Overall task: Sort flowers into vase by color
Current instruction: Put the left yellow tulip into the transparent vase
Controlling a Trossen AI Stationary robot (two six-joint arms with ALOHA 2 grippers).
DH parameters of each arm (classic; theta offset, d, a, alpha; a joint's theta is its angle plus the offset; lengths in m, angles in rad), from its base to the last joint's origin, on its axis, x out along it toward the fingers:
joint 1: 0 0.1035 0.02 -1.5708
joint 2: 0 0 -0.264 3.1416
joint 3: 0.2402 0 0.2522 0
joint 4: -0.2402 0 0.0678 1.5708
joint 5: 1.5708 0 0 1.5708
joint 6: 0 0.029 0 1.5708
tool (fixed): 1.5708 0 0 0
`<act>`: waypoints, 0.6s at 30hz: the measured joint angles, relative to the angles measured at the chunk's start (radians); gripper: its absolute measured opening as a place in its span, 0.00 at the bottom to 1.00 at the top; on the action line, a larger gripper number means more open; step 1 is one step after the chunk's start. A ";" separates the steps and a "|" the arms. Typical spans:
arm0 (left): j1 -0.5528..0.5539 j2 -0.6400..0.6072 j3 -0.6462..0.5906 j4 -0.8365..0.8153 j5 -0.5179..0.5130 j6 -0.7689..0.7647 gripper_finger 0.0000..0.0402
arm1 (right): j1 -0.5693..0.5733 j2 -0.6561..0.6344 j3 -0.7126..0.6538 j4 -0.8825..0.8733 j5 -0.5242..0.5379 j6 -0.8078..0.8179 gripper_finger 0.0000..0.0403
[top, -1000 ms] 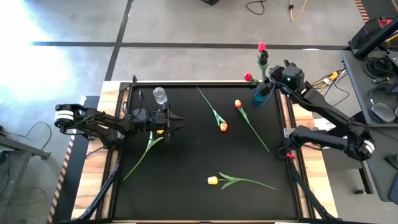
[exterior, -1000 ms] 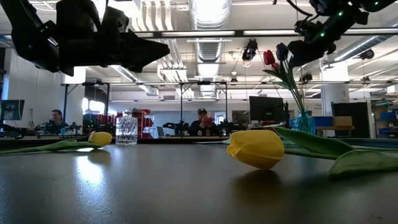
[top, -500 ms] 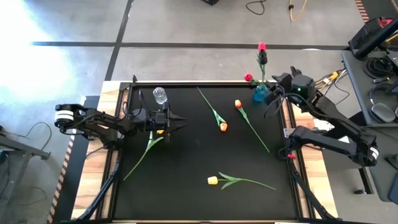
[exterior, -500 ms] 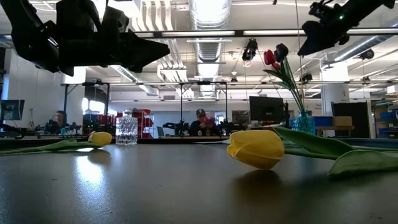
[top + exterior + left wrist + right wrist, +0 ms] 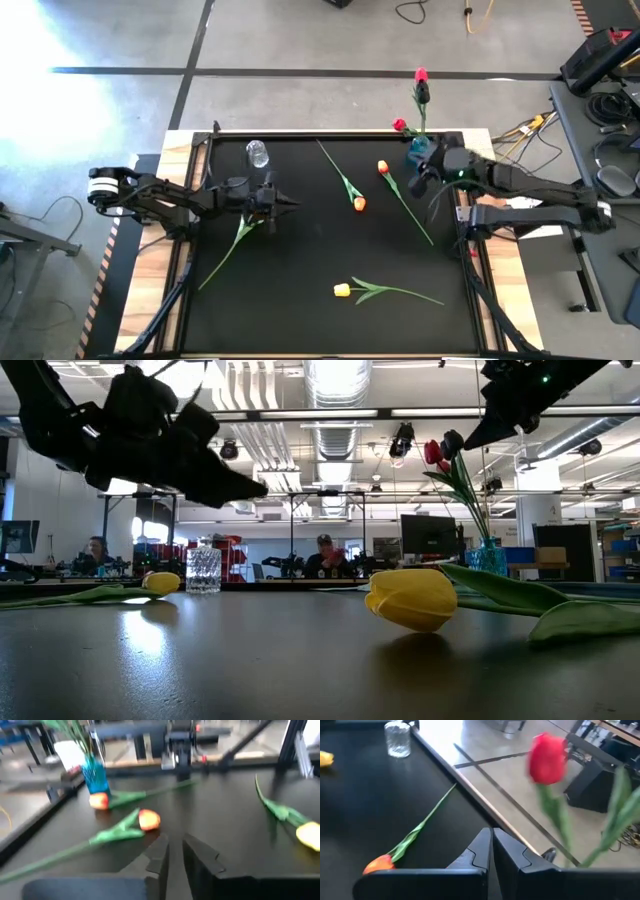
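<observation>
A blue vase (image 5: 418, 151) at the table's far right holds red and dark flowers (image 5: 421, 76). A clear vase (image 5: 258, 153) stands far left. Two orange tulips (image 5: 383, 167) (image 5: 360, 203) and a yellow tulip (image 5: 342, 290) lie flat on the black mat. Another yellow tulip (image 5: 162, 582) lies below my left gripper (image 5: 288, 203), its stem (image 5: 232, 243) running toward the near left. That gripper hangs above the mat, its fingers a narrow gap apart with nothing between them (image 5: 175, 856). My right gripper (image 5: 413, 187) hangs shut and empty just near of the blue vase.
A raised frame (image 5: 330, 134) borders the mat. Bare mat lies at the middle and near left. Beyond the table people sit at desks (image 5: 322, 557). The red tulip (image 5: 547, 757) stands close beside my right gripper's fingers.
My right gripper has left the blue vase, swung toward the table's near edge and in over the mat, and shut with nothing in it. My left gripper has tipped downward over the yellow tulip and drawn its fingers closer together. No flower has moved.
</observation>
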 joint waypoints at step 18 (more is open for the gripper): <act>-0.328 -0.022 0.301 -1.121 -0.243 -0.348 0.00 | 0.577 0.219 -0.196 0.298 0.377 0.204 0.02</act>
